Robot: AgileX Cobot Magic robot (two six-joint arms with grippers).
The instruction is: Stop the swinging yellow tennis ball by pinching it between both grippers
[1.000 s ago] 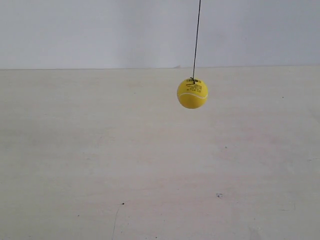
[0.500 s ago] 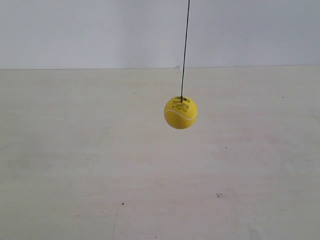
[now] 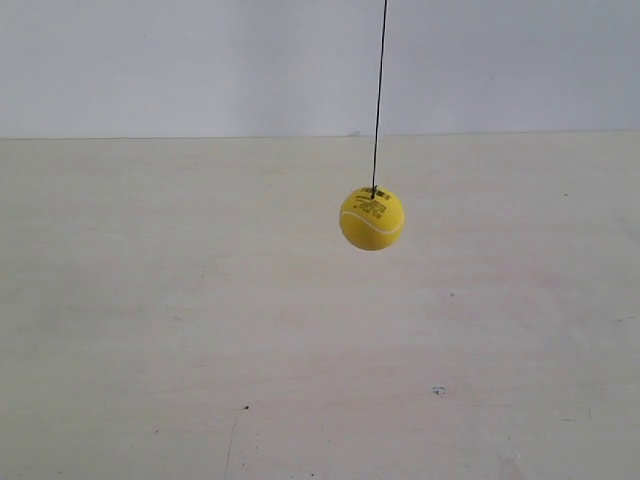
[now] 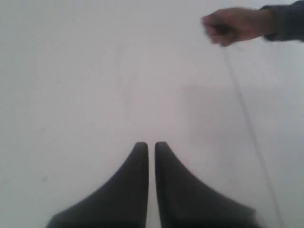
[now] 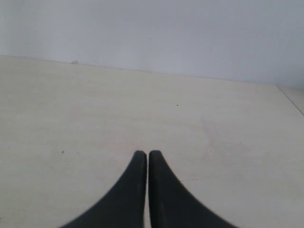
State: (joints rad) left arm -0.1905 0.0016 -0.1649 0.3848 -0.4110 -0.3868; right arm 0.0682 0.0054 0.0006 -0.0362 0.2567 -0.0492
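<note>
The yellow tennis ball (image 3: 372, 218) hangs on its black string (image 3: 379, 90) above the surface (image 3: 150, 330), short of the far edge, with open room on every side. The string is cut off at the frame's top. The 2 hands show only in the wrist views: the left hand (image 4: 151, 145) and right hand (image 5: 144, 153) are each closed to a thin slit, gripping nothing. A blurred shape, probably a person's fist (image 4: 232, 24), holds a faint line.
</note>
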